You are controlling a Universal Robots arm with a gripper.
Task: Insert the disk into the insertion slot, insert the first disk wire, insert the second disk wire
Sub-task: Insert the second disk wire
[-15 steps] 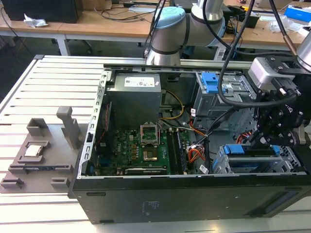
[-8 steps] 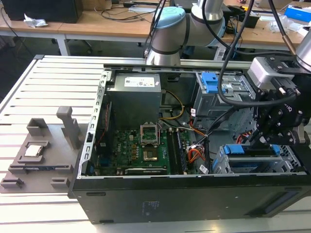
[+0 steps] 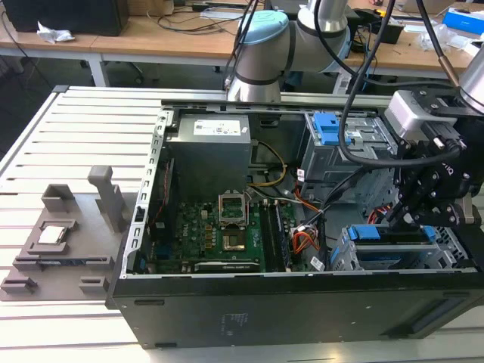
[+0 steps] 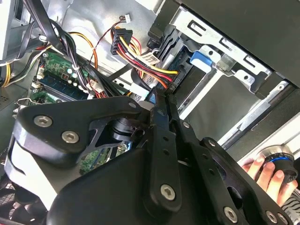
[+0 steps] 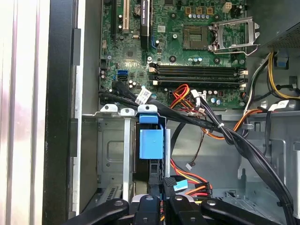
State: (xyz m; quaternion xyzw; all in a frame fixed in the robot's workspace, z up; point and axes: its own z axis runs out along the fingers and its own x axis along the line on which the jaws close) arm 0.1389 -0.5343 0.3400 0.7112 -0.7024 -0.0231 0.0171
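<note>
One black gripper [image 3: 414, 215] hangs just above the grey disk in its bright blue plastic carrier [image 3: 393, 236], which lies in the silver perforated metal insertion slot [image 3: 346, 259]; the gripper is nearly closed.

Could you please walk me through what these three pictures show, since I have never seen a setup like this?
The exterior view looks down on an open computer case lying on a slatted table. A robot arm reaches over it. Its black tool hangs above the disk, a drive in a blue carrier that sits in the silver insertion slot. The two wrist views come from cameras riding on the arm. The first wrist view looks past the tool to the carrier, the green motherboard and coloured wires. The second wrist view shows the tool's linkage close up, and a person's fingers.
</note>
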